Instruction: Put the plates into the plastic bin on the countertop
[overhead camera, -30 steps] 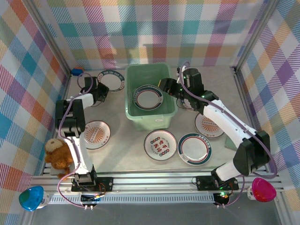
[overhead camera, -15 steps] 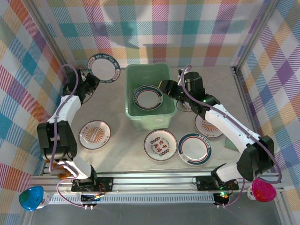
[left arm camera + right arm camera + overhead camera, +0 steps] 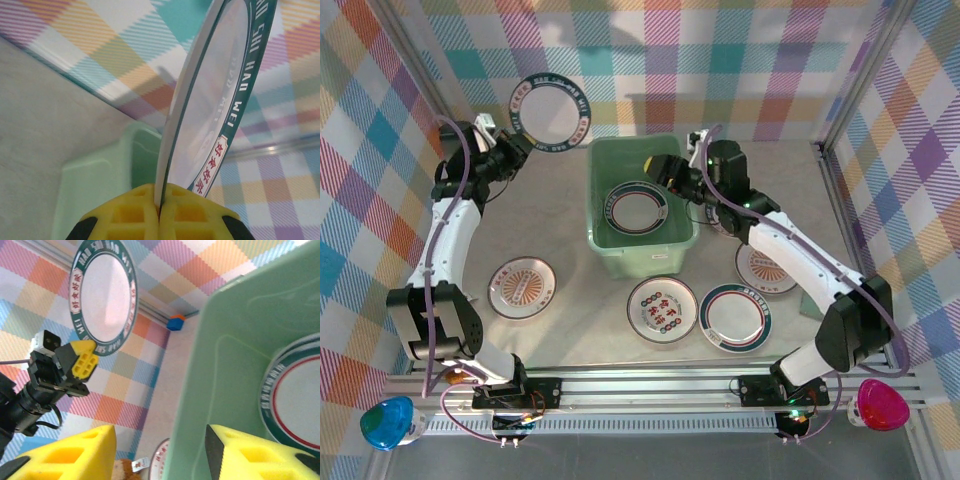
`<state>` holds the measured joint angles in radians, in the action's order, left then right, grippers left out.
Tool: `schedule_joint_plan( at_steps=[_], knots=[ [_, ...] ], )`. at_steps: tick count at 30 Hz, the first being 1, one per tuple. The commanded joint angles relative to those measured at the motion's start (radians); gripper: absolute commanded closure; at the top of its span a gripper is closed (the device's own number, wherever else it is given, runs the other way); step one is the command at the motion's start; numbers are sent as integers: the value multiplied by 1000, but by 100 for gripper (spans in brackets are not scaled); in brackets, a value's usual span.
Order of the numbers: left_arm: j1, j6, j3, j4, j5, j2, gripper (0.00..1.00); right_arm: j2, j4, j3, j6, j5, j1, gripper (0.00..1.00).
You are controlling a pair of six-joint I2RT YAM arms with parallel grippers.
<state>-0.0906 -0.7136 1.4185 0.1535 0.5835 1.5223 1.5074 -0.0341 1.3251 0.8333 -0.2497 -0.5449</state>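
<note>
Five round, glossy white plates lie flat on the countertop (image 3: 560,230), a smooth beige surface with faint marbling. Taking the plastic bin (image 3: 625,258) as the dial centre in the overhead view:

- 8 o'clock: orange plate (image 3: 522,287) with a ray pattern.
- 6 o'clock: red plate (image 3: 662,308) with blocks of red characters in its centre.
- 5 o'clock: banded plate (image 3: 735,317) with a dark green rim and a thin red ring, just beside the red plate.
- 4 o'clock: far orange plate (image 3: 767,270), partly covered by the right arm.
- 3 o'clock: another plate, mostly hidden under the right arm.

The bin is a mint-green rectangular tub with rounded corners and a flared rim. The binned plate (image 3: 638,208), green-rimmed, rests flat on its floor.

The left gripper (image 3: 160,212) is clenched on the edge of the lifted plate (image 3: 215,100). Its ribbed yellow fingers (image 3: 125,215) pinch the thin rim, which carries a green band with white lettering. This plate stands on edge in the air at 10 o'clock of the bin, in front of the plaid wall (image 3: 720,60).

The right gripper (image 3: 160,452) hangs over the bin's 1 o'clock corner. Its jaws are released, with nothing between them.

A small blue block (image 3: 175,322) lies at the foot of the wall.
</note>
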Motion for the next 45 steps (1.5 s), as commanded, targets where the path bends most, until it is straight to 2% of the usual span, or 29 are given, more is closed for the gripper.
schedule_joint_plan(
  at_steps=[1,6,12,25,35,38,39,42,44,45],
  knots=[
    [58,-1,30,-10,103,-62,100,39,-111,60,47,-72,-13,49],
    [118,-5,15,-5,101,-83,100,95,-136,106,70,-75,-23,50],
    [171,-18,18,-2,102,-83,100,126,-265,71,139,-35,-24,52],
    [231,-22,31,14,101,-81,100,155,-243,73,129,67,-26,57],
    [253,-2,40,54,84,-76,100,168,-309,37,206,117,-26,74],
    [253,10,43,80,72,-73,100,163,-311,30,221,123,-27,87],
    [253,14,45,87,69,-73,99,161,-312,27,230,127,-28,88],
    [253,14,49,93,73,-63,89,156,-314,20,251,144,-33,96],
    [253,18,55,100,70,-57,80,151,-312,17,254,158,-37,98],
    [253,21,60,104,69,-53,79,146,-310,15,255,165,-41,99]
  ],
)
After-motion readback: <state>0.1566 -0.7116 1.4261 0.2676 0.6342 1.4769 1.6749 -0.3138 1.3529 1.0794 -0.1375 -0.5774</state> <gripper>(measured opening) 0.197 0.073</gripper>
